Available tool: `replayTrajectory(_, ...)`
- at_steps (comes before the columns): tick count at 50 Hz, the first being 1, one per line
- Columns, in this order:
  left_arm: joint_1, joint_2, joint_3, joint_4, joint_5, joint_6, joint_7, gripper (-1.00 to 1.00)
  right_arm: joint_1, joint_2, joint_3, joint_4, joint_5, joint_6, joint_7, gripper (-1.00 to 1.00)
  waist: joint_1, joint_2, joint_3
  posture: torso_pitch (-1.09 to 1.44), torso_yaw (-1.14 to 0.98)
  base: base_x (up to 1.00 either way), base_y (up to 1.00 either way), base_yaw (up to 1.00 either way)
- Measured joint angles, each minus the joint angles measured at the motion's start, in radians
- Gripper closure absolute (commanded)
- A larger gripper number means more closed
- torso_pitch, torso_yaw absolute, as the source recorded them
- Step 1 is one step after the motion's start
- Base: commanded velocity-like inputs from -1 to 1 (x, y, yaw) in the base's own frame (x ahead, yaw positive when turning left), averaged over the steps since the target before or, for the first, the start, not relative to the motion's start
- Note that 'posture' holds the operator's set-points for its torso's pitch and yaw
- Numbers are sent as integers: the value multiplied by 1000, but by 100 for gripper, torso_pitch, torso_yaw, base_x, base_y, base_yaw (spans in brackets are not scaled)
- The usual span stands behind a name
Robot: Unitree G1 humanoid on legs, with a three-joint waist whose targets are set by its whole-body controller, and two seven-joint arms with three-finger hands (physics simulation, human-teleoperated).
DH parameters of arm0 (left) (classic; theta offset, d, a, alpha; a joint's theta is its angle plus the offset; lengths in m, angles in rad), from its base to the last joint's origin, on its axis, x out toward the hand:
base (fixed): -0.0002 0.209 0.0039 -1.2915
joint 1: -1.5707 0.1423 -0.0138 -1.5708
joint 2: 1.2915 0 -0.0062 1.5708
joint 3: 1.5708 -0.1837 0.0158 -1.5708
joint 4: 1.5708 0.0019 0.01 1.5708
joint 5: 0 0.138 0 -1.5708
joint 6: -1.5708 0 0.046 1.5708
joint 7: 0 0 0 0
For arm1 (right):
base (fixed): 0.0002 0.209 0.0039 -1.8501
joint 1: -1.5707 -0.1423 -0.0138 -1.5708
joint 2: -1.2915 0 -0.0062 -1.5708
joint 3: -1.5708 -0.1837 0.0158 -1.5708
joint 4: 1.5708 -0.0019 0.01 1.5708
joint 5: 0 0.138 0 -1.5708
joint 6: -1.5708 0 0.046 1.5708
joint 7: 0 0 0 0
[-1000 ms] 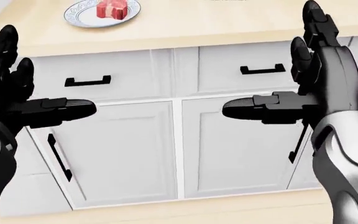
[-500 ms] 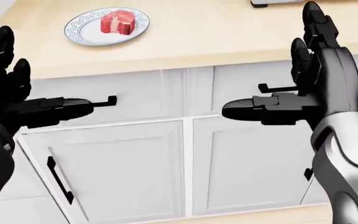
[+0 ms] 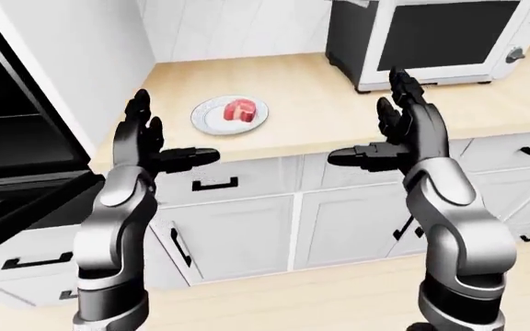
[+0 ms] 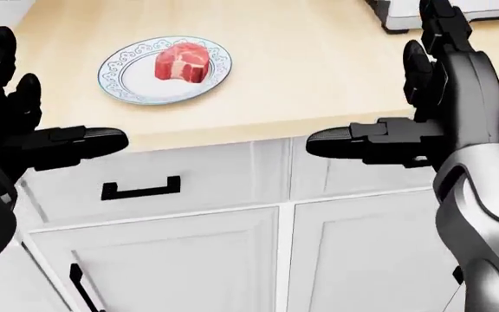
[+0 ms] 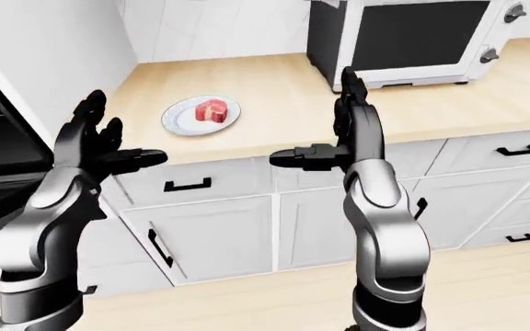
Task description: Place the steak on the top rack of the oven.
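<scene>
1. I have both hands raised and empty. My left hand (image 4: 24,133) has its fingers spread wide, thumb pointing inward; my right hand (image 4: 423,107) is just as wide, thumb reaching toward the left one. Neither touches anything.

2. The red raw steak (image 4: 181,63) lies on a round white plate with a patterned rim (image 4: 121,77), on the pale wooden counter (image 4: 302,71). It sits beyond my left hand and well to the left of my right hand, nearer the left.

3. The dark open oven (image 3: 12,138) stands off to the left of my left hand, its inside black. I cannot make out the racks from here.

4. Risk one: the steak is soft and slick-looking. If I close only the fingertips on it, I judge it may slip or tear, so I want a full wrap.

5. Risk two: the plate is light and near the counter edge. A low or sideways approach could shove it along or tip it off.

6. Risk three: the white cabinet fronts with black handles (image 4: 141,188) sit right under my hands. Leaning in carelessly could knock a forearm on the counter edge.

7. Risk four: the white toaster oven with a dark window (image 3: 431,41) stands just beyond my right hand; swinging that arm upward could strike it.

8. Risk five: carrying leftward, I could clip the oven's frame and drop the meat.
</scene>
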Motion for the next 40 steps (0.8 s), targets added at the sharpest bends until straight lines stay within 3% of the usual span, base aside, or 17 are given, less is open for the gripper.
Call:
replayTrajectory(2,1,3,-3,2,0,-3,1,-100,-1,-2,-2,8,1,-6,2,-100,-1,48,-7,0,0,23,25,0)
replayTrajectory(6,23,8,16,27,10,6,9,-100,20,11,22,29,11,1,8,-100,25,45,7,0,0,23,24,0)
replayTrajectory(13,14,4,3,18,17,-2,6,-100,11,6,6,-4,12,0,4,-100,35,-30,1,0,0,24,23,0)
replayTrajectory(16,11,4,5,10,17,-4,4,-100,5,5,12,-18,13,-5,3,-100,40,-72,-5,0,0,21,20,0)
replayTrajectory(18,14,-7,-3,9,15,-6,3,-100,7,1,10,-9,11,-6,4,-100,26,-53,-1,0,0,17,13,0)
replayTrajectory(22,17,-12,-23,26,7,10,-4,-100,15,0,-3,20,2,16,0,-100,13,-55,-2,0,0,16,8,0)
replayTrajectory(25,9,-8,-15,21,9,13,-2,-100,3,-3,-6,12,3,12,1,-100,11,-21,0,0,0,16,8,0)
replayTrajectory(28,0,-2,-6,10,13,3,0,-100,-14,-7,-5,4,6,3,2,-100,9,39,-4,0,0,15,8,0)
replayTrajectory(32,17,3,13,16,20,6,7,-100,-2,4,23,17,16,8,8,-100,31,42,3,0,0,8,4,0)
replayTrajectory(36,7,3,7,9,22,6,8,-100,3,5,14,25,13,3,7,-100,25,5,17,0,0,0,0,0)
replayTrajectory(40,7,1,1,17,21,4,5,-100,10,9,15,20,10,-9,6,-100,37,-54,19,0,0,0,0,0)
